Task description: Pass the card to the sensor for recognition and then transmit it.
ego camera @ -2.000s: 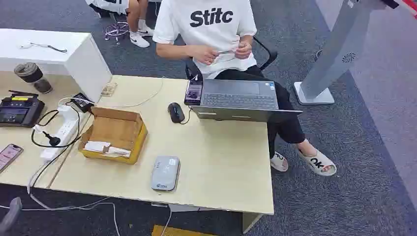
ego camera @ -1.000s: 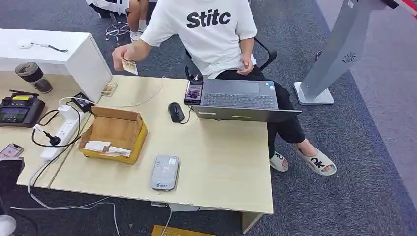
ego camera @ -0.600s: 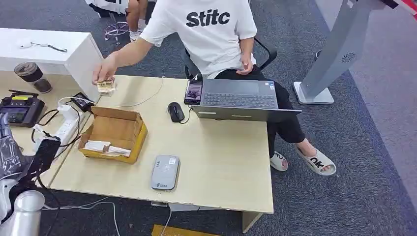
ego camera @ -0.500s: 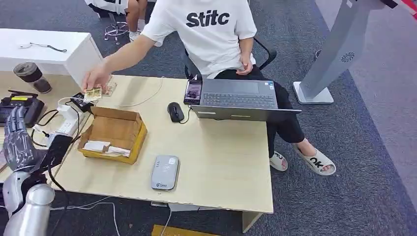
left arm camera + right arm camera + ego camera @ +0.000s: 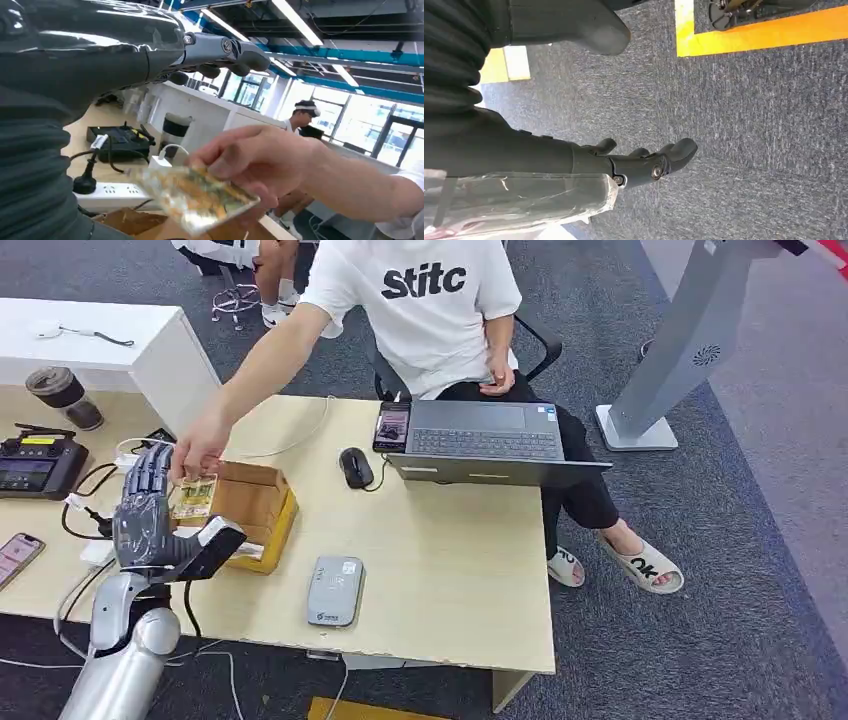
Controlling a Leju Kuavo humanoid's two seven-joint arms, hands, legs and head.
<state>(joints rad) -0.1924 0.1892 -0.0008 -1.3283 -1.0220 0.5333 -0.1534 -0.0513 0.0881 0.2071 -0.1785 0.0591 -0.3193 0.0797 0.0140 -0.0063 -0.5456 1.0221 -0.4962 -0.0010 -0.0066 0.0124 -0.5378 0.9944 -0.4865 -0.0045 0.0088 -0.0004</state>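
Note:
A person seated behind the table holds the card (image 5: pixel 193 498), a small patterned one in a clear sleeve, in an outstretched hand (image 5: pixel 200 450). My left hand (image 5: pixel 150 512) stands raised beside it with its fingers (image 5: pixel 152 472) spread upward and its thumb out, holding nothing. In the left wrist view the card (image 5: pixel 200 197) is pinched by the person's fingers (image 5: pixel 255 160), just beneath my extended fingers (image 5: pixel 220 55). The grey sensor (image 5: pixel 336 591) lies flat near the table's front edge. My right hand (image 5: pixel 634 162) hangs over carpet, its fingers loosely apart and holding nothing.
An open cardboard box (image 5: pixel 255 502) sits right behind my left hand. A laptop (image 5: pixel 490 440), a mouse (image 5: pixel 356 467) and a phone (image 5: pixel 393 427) lie at the far side. A power strip (image 5: pixel 95 550), a controller (image 5: pixel 35 465) and cables crowd the left.
My left arm has moved from the lower left to beside the box, hand spread. The person has reached the card from their chest across the table to my left hand.

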